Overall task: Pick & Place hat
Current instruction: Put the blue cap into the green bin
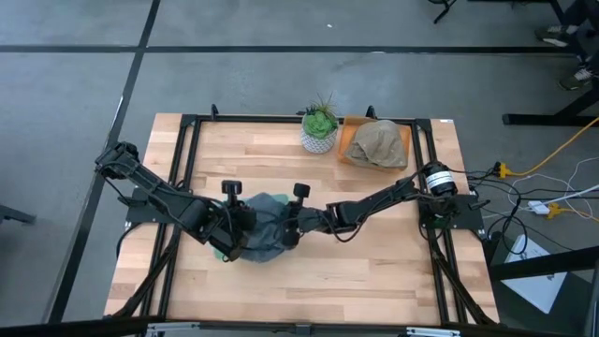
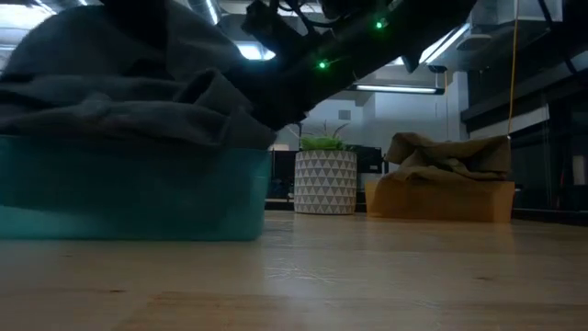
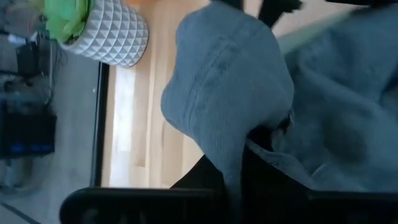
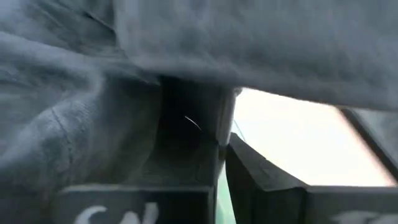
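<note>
A grey-blue hat lies draped over a teal bin in the middle of the table; in the high view only two green corners of the bin show. My left gripper is shut on the hat's left side. My right gripper reaches in from the right, shut at the hat's right edge. In the right wrist view the hat's cloth hangs over the fingers and covers their tips. My left gripper pinches a raised fold of the hat's cloth between its two fingers, coming slanting down from the table's left. The fold stands up from the fingers, and the remainder of the hat lies on the bin. My right gripper is shut at the hat's right edge, reaching in nearly level from the table's right. The cloth lies over the fingertips and hides the place of contact. That side of the hat rests on the bin's rim.
A white patterned pot with a green plant stands at the far middle. Beside it to the right, a tan hat lies in an orange tray. Black frame rails run along the table's left and right sides.
</note>
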Available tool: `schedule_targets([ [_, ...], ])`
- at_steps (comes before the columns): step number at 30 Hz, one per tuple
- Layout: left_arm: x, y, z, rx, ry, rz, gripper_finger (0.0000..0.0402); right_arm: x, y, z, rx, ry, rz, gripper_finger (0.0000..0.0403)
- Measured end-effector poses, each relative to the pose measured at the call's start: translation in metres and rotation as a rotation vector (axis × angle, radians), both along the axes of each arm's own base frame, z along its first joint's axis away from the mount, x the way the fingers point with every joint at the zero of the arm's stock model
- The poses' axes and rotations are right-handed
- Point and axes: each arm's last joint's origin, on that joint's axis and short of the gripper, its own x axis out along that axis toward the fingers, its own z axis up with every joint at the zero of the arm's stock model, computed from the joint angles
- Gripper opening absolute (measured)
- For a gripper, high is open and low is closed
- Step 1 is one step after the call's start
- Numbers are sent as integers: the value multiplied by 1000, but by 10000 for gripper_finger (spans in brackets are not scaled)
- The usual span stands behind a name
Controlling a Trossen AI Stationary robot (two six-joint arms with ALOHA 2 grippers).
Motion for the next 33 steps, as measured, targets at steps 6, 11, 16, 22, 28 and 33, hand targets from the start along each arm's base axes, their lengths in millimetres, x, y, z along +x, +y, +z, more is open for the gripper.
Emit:
schedule_targets([
  [6, -1, 1, 0, 84, 67, -102, 6, 0, -9, -2, -51, 24, -76, 13],
  [11, -2, 4, 2, 219, 59, -114, 6, 2, -15, 1, -34, -8, -97, 13],
  [16, -2, 7, 15, 336, 16, -106, 5, 4, -16, 9, -78, -58, -110, 13],
  [22, -4, 8, 35, 374, 29, -139, 4, 3, -18, 14, -158, -68, -170, 12],
  [28, -6, 12, 36, 418, 125, -198, 5, 2, -19, 15, -166, -46, -170, 12],
  [33, -7, 15, 36, 452, 156, -214, 4, 1, -19, 16, -197, -29, -159, 12],
])
